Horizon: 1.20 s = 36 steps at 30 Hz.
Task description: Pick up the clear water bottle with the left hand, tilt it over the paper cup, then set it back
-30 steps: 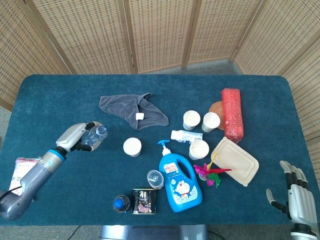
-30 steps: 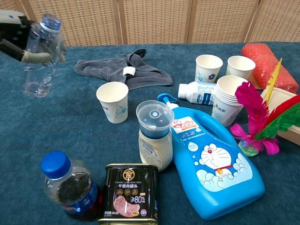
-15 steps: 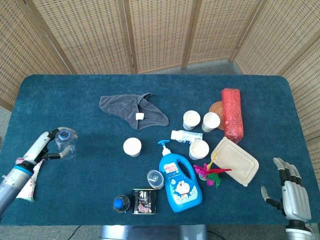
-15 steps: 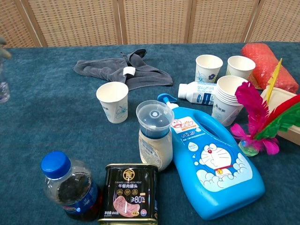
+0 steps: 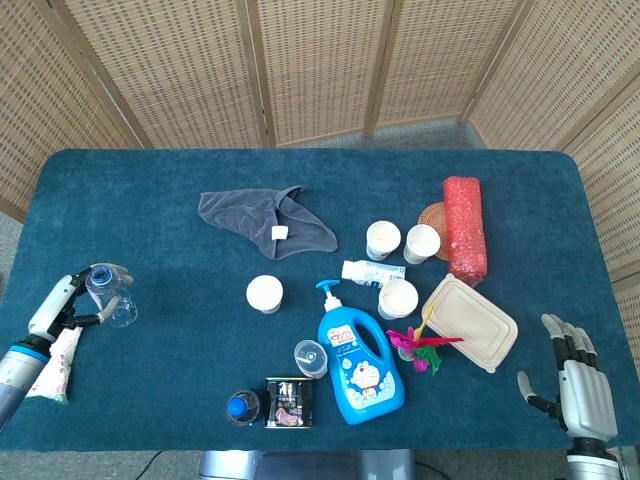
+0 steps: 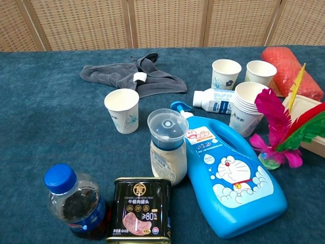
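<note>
Left hand (image 5: 62, 305) wraps the clear water bottle (image 5: 108, 295) at the table's (image 5: 150, 180) far left edge, fingers curled round the body, well left of the lone paper cup (image 5: 265, 293). Bottle lies just right of the palm, cap (image 5: 101, 273) toward the far side and up at the head camera, long axis near upright (slight tilt at most; whether the base touches the cloth I can't tell). Chest view shows neither hand nor bottle. Cup sits in front of the grey cloth (image 5: 262, 220). Right hand (image 5: 576, 375) is spread and empty, far right of the cup, much farther from the bottle. Judgement: bottle is still held; next comes carrying it back to the right.
</note>
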### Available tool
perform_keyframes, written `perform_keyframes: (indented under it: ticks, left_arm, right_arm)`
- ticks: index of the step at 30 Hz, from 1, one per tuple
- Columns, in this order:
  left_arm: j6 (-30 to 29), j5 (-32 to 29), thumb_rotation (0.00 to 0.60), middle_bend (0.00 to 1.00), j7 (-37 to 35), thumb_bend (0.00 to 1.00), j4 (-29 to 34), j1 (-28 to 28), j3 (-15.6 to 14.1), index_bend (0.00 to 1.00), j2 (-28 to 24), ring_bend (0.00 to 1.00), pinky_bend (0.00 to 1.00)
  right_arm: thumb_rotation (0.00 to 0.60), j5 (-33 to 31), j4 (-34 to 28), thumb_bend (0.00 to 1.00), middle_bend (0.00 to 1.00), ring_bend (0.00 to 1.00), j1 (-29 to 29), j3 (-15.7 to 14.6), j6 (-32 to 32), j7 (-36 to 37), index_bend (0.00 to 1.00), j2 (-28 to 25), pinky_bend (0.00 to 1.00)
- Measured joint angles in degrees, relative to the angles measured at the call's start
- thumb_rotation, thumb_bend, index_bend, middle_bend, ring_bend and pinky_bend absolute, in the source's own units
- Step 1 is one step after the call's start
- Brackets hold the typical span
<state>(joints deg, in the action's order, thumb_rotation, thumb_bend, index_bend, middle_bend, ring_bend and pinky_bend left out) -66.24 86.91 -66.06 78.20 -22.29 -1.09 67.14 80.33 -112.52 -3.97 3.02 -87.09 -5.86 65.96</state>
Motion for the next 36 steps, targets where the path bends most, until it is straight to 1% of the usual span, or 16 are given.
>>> perform_keyframes:
  ticks: [4,14,24,32,36]
  left_arm:
    - [0.2,0.1,0.578,0.39,-1.0,0.59,-1.8,-0.1,0.3,0.30,1.9,0.36,0.44]
    - [1.4,1.2,0.576,0.39,-2.5,0.59,-5.7,-1.4,0.7,0.30,6.9,0.36,0.43]
    - [2.9,2.0,0.574,0.39,-0.7,0.59,-9.5,-2.9,0.3,0.31,10.3,0.34,0.39]
    - [3.0,2.5,0.571,0.39,1.5,0.59,-11.9,-3.2,-0.2,0.31,13.1,0.34,0.39]
    - [2.7,2.8,0.558,0.38,2.3,0.59,-12.8,-3.1,-0.7,0.31,13.6,0.33,0.38]
  right_arm:
    - [0.600,-0.2,0.2,0.39,0.03,0.00,-0.1,-0.2,0.0,0.3,0.00,-0.2,0.00]
    - [0.600,-0.2,-0.2,0.40,0.03,0.00,-0.2,-0.3,-0.4,0.3,0.00,-0.5,0.00]
    - [0.600,-0.5,-0.3,0.39,0.03,0.00,-0.2,-0.3,-0.5,0.3,0.00,-0.6,0.00]
    - [0.600,-0.4,-0.5,0.40,0.03,0.00,-0.2,-0.2,-0.9,0.1,0.00,-0.6,0.00]
    - [0.600,-0.4,-0.6,0.39,0.03,0.00,-0.3,-0.3,-1.1,0.1,0.00,-0.7,0.00]
